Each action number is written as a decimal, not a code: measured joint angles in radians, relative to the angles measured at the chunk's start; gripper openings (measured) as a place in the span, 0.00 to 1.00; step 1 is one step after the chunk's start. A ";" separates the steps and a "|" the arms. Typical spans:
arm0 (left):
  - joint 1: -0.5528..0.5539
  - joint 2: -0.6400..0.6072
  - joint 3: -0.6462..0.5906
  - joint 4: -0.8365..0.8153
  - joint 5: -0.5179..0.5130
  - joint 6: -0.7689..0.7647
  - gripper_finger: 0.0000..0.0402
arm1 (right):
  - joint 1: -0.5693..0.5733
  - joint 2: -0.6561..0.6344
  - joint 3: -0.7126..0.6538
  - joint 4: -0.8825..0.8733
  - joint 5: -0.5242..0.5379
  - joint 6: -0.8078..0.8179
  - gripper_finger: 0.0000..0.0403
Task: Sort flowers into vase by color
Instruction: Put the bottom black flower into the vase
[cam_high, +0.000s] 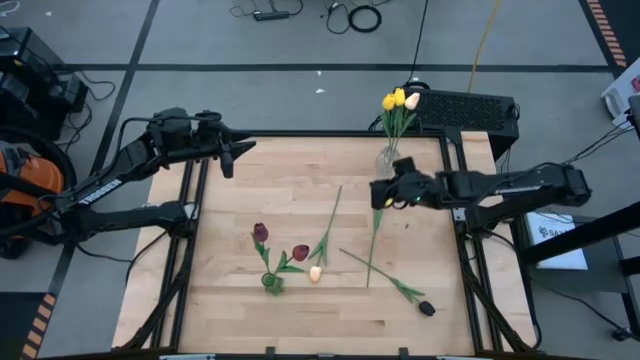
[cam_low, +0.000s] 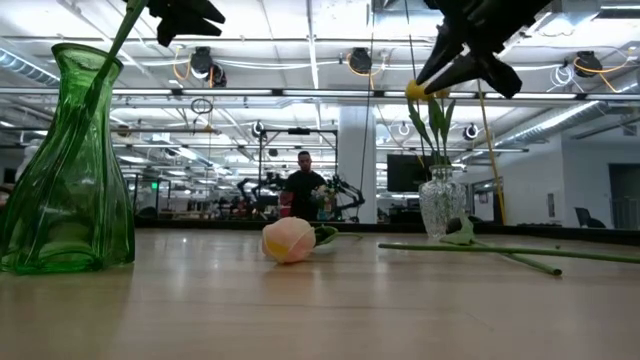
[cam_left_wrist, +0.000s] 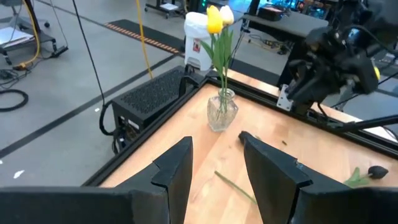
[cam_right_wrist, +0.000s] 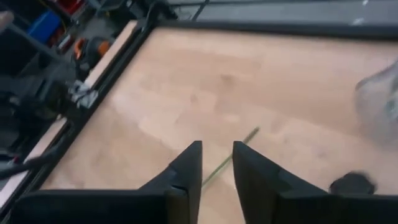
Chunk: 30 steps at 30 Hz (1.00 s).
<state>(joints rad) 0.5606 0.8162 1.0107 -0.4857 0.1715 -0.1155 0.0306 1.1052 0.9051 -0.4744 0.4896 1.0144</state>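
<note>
The clear vase (cam_high: 386, 158) at the far right holds yellow and cream flowers (cam_high: 398, 99). The green vase (cam_high: 271, 284) near the front holds two dark red flowers (cam_high: 260, 232). A peach flower (cam_high: 315, 273), a near-black flower (cam_high: 427, 308) and a second near-black flower (cam_high: 372, 250) lie on the table. My right gripper (cam_high: 375, 190) hangs high above the table, just near of the clear vase. Its fingers (cam_right_wrist: 186, 168) stand a little apart and are open, with only a stem (cam_right_wrist: 239, 146) on the table seen through the gap. My left gripper (cam_left_wrist: 214, 143) waits open at the far left.
A black box (cam_high: 465, 105) and hanging cables stand beyond the far right corner. The table's dark frame (cam_high: 455, 230) runs along its edges. Bare wood (cam_high: 260, 190) lies in the far left half of the table. People and other rigs show in the room behind.
</note>
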 joint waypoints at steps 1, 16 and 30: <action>0.000 0.000 0.000 -0.001 0.000 0.000 0.38 | 0.014 0.015 0.000 0.000 -0.007 0.015 0.18; 0.000 -0.004 0.000 -0.130 0.087 -0.003 0.38 | 0.168 0.173 0.001 -0.117 -0.151 0.454 0.01; 0.000 -0.008 0.000 -0.236 0.087 0.049 0.38 | 0.243 0.315 0.001 -0.056 -0.154 0.621 0.01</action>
<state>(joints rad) 0.5606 0.8085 1.0103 -0.7220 0.2581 -0.0663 0.2738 1.4198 0.9062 -0.5302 0.3351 1.6352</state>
